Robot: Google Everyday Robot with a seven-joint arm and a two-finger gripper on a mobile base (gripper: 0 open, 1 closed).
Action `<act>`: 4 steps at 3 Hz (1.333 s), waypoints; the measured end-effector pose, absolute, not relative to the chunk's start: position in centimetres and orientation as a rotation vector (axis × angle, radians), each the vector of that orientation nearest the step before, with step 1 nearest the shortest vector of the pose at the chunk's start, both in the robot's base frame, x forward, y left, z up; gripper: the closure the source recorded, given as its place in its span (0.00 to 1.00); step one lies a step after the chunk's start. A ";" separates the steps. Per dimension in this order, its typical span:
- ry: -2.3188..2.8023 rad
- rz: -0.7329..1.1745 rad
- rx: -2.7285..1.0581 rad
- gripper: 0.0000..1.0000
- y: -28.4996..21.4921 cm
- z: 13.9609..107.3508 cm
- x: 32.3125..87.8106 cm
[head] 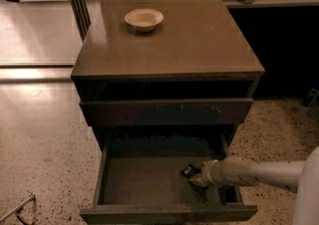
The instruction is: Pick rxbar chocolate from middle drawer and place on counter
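Presently the middle drawer (144, 184) is seen pulled out at the bottom of the cabinet, below a closed drawer front (164, 111) marked with small pale scratches; the rxbar chocolate (188, 170) is found on the drawer floor towards the right wall, about midway between the back and front edges; the claw (196, 175) is held inside the drawer at the bar's right end, carried on a pale arm (259, 173) that is brought in across the right wall; the claw is closed, but whether it is clamped on the bar cannot be told; on the glossy tan surface (199, 40) a pale bowl (144, 19) is set near the back left corner
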State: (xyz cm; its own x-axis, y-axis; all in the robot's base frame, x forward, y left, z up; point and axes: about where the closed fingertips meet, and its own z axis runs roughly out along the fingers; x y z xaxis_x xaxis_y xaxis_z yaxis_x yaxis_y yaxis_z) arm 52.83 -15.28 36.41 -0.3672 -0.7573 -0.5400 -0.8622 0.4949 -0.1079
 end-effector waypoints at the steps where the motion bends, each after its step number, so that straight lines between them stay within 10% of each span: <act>1: 2.171 0.291 -1.383 1.00 -14.7 38.2 52.4; 4: 2.094 0.422 -1.485 1.00 -13.7 42.7 52.0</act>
State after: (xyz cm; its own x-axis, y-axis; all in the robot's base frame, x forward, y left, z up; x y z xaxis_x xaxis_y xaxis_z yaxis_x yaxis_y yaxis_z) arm 52.00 -13.75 42.75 -0.2524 -0.7700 -0.5860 -0.9369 0.3459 -0.0509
